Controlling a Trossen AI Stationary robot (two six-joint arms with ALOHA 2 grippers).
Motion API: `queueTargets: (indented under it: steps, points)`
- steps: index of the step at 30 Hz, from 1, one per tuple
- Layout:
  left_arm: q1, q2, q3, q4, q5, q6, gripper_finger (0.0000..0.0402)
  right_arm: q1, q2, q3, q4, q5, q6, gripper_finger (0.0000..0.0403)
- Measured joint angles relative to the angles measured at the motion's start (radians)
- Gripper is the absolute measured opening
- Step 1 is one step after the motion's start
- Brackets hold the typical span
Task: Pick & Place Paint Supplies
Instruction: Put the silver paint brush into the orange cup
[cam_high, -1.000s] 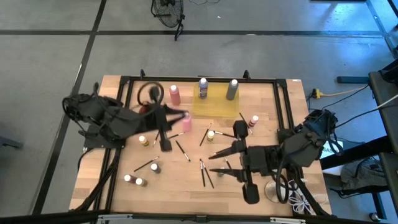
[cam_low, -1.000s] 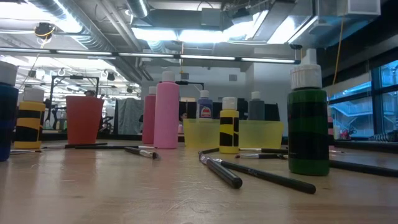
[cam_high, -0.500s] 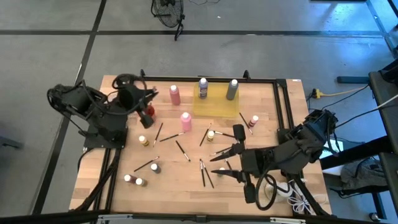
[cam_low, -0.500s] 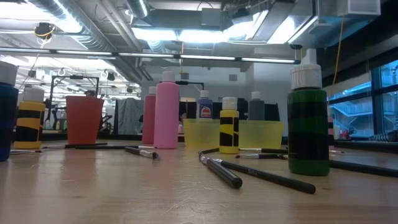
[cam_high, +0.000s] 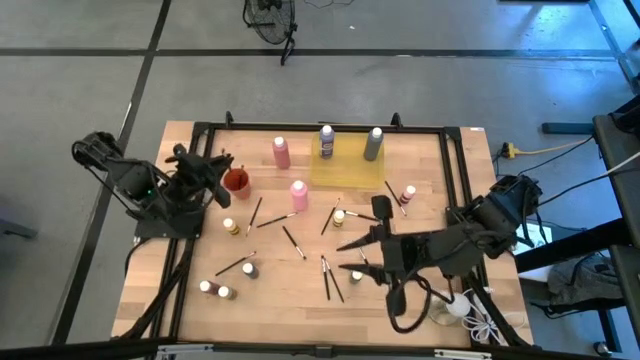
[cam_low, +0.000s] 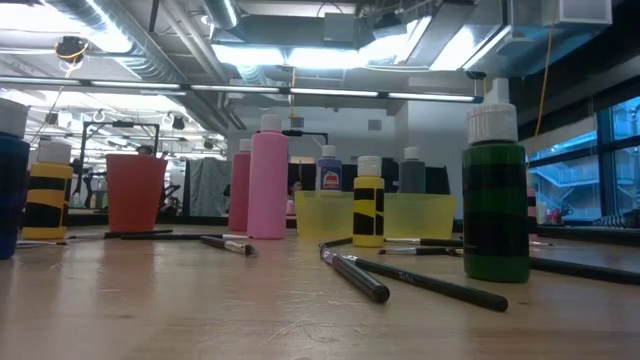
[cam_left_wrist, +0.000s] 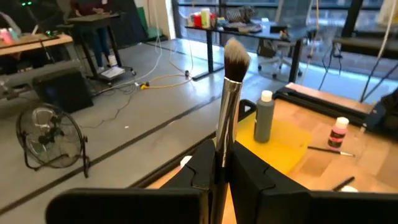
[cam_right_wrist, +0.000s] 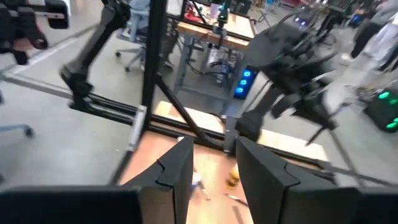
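Thin dark brushes (cam_high: 328, 278) and small white-capped bottles (cam_high: 229, 226) lie scattered on the wooden table. Two pink bottles (cam_high: 298, 195) stand near a yellow tray (cam_high: 345, 168), which holds a purple bottle (cam_high: 326, 141) and a grey bottle (cam_high: 373, 143). My left gripper (cam_high: 217, 164) hangs at the table's left side, just left of a red cup (cam_high: 237, 181), shut on a pale-tipped brush (cam_left_wrist: 229, 93). My right gripper (cam_high: 350, 259) is open above the brushes right of the table's middle, with nothing between its fingers (cam_right_wrist: 177, 165). Neither gripper shows in the low view. My left gripper pinches the brush between its two fingers, on the shaft just below the metal ferrule (cam_left_wrist: 220, 152). The brush runs on past the fingertips along the fingers, bristle head (cam_left_wrist: 236, 57) outermost. The fingers hide the handle end. The brush looks lifted clear of the table.
A black frame rail (cam_high: 205, 135) runs round the table. A clear round dish with a white ball (cam_high: 447, 307) and cord sits at the near right corner. Small bottles (cam_high: 215, 290) stand near the near left corner. In the low view a green bottle (cam_low: 495, 210) stands close.
My left gripper has drawn back from the table's middle, beside the pink bottle, toward the left edge and now stands by the red cup. My right arm has shifted only slightly over the brushes.
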Motion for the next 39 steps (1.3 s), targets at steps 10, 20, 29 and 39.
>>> queueTargets:
  steps: [10,20,29,39]
  points:
    - [-0.087,-0.071,-0.331,0.000,-0.169,-0.262,0.0020,-0.115,-0.008,0.000,0.012,-0.016,-0.081,0.0126]
    - [-0.073,-0.073,-0.532,0.000,-0.201,-0.533,0.0020,-0.270,-0.013,0.000,0.000,-0.223,-0.104,0.0126]
    - [0.042,-0.073,-0.603,0.000,-0.169,-0.646,0.0022,-0.361,-0.013,0.000,-0.068,-0.379,-0.058,0.0126]
    - [0.127,-0.073,-0.603,-0.003,-0.161,-0.649,0.0023,-0.384,-0.013,0.000,-0.093,-0.406,-0.056,0.0126]
